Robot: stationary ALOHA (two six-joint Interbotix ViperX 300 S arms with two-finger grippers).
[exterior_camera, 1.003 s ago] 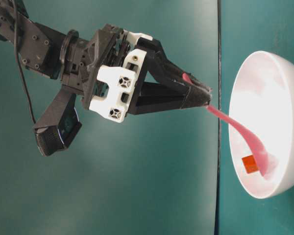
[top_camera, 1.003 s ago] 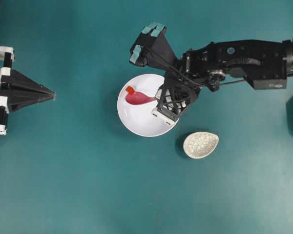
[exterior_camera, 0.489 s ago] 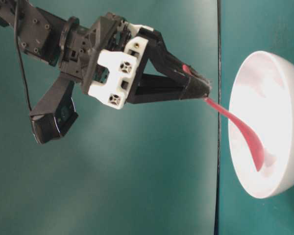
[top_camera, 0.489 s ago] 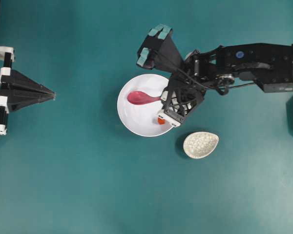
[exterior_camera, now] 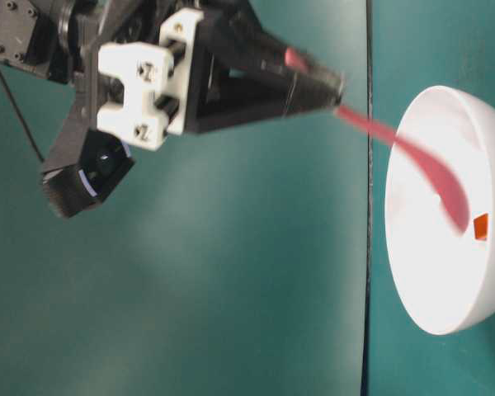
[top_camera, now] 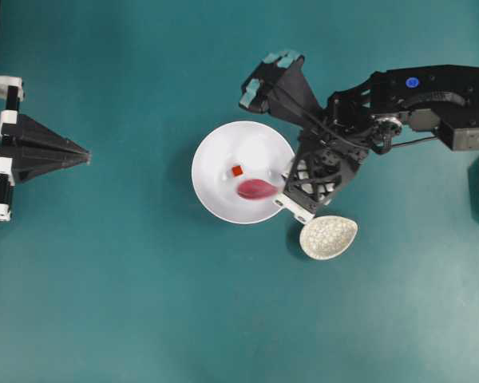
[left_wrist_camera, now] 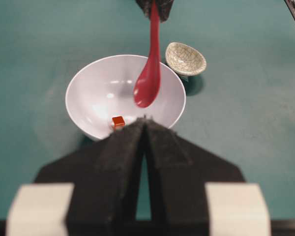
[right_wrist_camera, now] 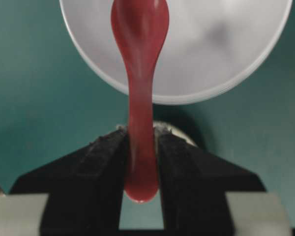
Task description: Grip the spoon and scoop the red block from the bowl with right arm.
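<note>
**Loose block in the bowl**

Inside the bowl (top_camera: 215,199) lies the block (top_camera: 237,171), just beside the spoon (top_camera: 256,189) scoop, which looks blurred. Right jaws clamp the spoon handle; left jaws rest closed. Beside the bowl sits a speckled dish (top_camera: 328,237).

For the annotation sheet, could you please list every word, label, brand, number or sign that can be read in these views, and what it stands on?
None: no readable text shows in any view.
The right arm carries a small blue round sticker; any print on it is too small to read.
The bowl, spoon, red block and speckled dish bear no markings.
</note>
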